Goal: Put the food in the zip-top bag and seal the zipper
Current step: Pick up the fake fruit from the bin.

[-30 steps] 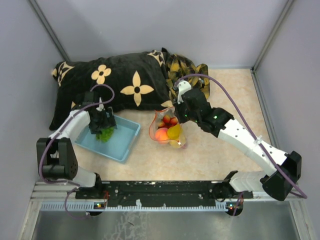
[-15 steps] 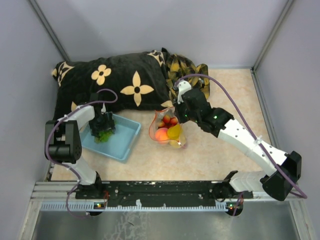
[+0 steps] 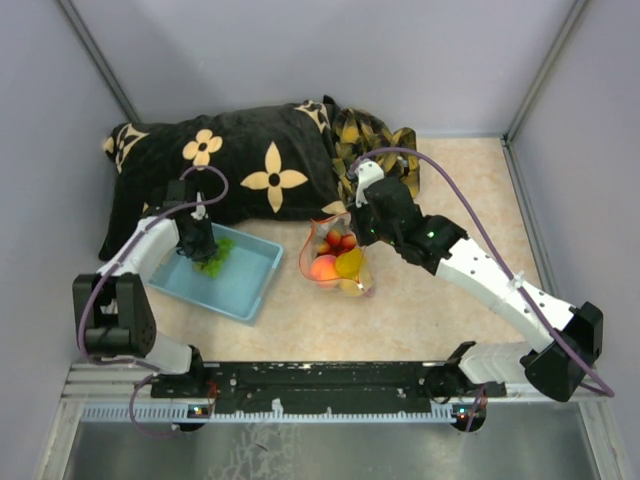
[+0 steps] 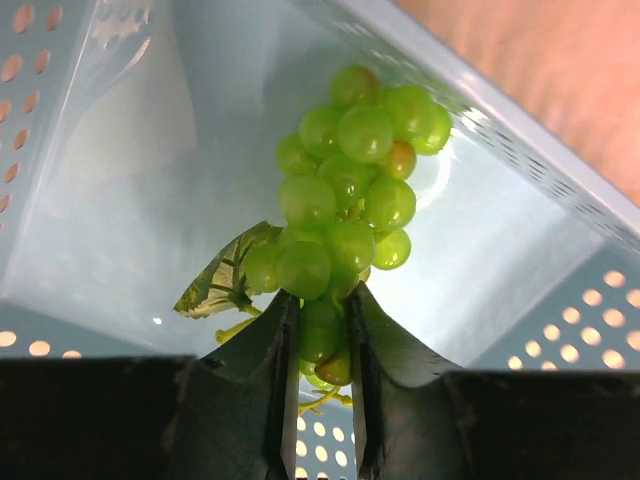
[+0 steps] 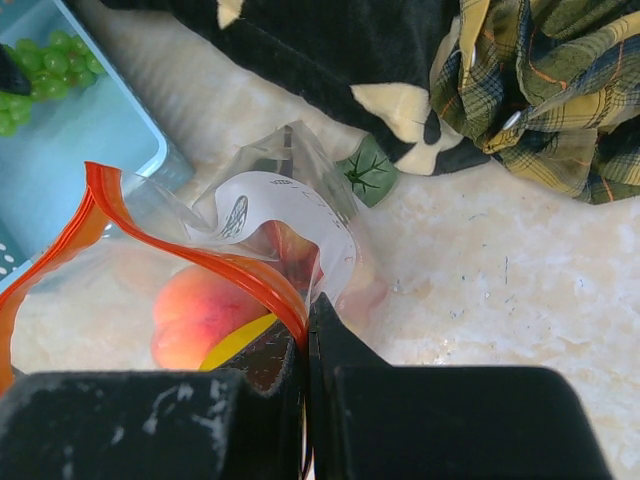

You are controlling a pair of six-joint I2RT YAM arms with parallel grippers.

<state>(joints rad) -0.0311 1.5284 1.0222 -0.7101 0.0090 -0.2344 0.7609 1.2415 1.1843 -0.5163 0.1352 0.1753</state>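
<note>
Left gripper: jaws nipped onto the near end of the grapes. The rest of the bunch runs out ahead of the tips, with a leaf just left of them. All of it is inside the basket, walls to either side of the jaws.

Right gripper: jaws pressed together, pinching the zipper at the bag mouth. The strip arcs away left of the tips and the mouth gapes. Peach and yellow piece sit in the bag, just left of the jaws. Green leaf with dark veins at the bag's far edge, ahead of the tips; no lettering legible. Pillow with cream flower motifs is farther ahead, plaid cloth ahead and right.
</note>
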